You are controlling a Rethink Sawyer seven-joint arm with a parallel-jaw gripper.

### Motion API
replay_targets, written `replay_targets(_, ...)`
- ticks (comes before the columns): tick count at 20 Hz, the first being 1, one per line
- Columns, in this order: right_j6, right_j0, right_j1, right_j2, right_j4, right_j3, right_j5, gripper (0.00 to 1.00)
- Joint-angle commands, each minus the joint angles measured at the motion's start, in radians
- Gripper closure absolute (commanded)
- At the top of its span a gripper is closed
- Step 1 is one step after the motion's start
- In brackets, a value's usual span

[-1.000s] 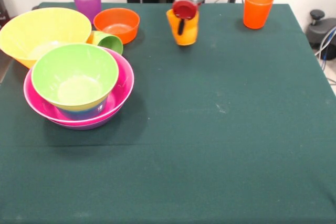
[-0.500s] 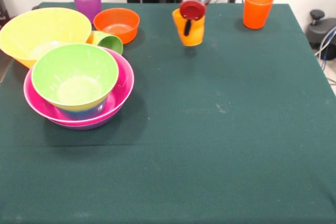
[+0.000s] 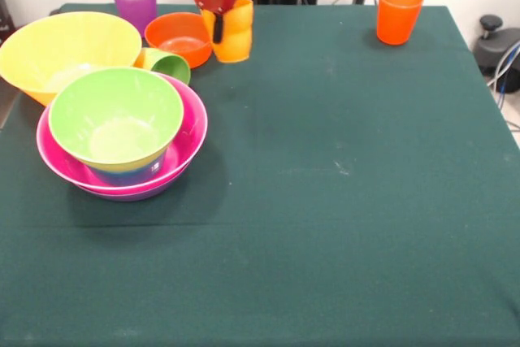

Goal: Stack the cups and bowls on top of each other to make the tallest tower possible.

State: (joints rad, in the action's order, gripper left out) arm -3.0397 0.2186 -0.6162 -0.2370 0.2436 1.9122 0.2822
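Nearest thing on the green tabletop [image 3: 349, 201] is the tower [image 3: 122, 140] at the left: a light green bowl [image 3: 115, 118] sits inside the wide pink bowl [image 3: 191, 132], with a bit of blue bowl [image 3: 134, 175] peeking out under the green one and a purple rim [image 3: 134, 194] showing beneath the pink. Everything there is nested upright, mouths up.

Just behind the tower, touching its far edge, a light green cup [image 3: 165, 65] lies on its side with its mouth facing the near right. Left of that is the big yellow bowl [image 3: 65, 48], upright, right up against the stack.

Farther back there's the orange bowl [image 3: 181, 36], and the purple cup [image 3: 134, 2] stands at the far left edge. The orange cup [image 3: 399, 13] stands alone at the far right, well apart from the rest.

The pincer [image 3: 221, 7] is at the far edge, just right of the orange bowl, clamped on the yellow-orange cup [image 3: 233, 34], which hangs slightly tilted and looks lifted off the cloth, though I can't be sure.
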Motion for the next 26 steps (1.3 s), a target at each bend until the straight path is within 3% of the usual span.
replay_targets(1,0.044,-0.022,-0.086,0.085,-0.027,-0.077,0.214,1.0)
replay_targets(6,-0.042,-0.083,-0.089,0.051,0.001,-0.131,0.295,1.0)
replay_targets(11,-0.045,-0.096,-0.083,0.032,-0.003,-0.171,0.336,1.0)
replay_targets(22,0.109,0.063,-0.007,0.075,-0.071,-0.194,0.215,1.0)
replay_targets(26,0.111,0.076,-0.004,0.072,-0.083,-0.234,0.263,1.0)
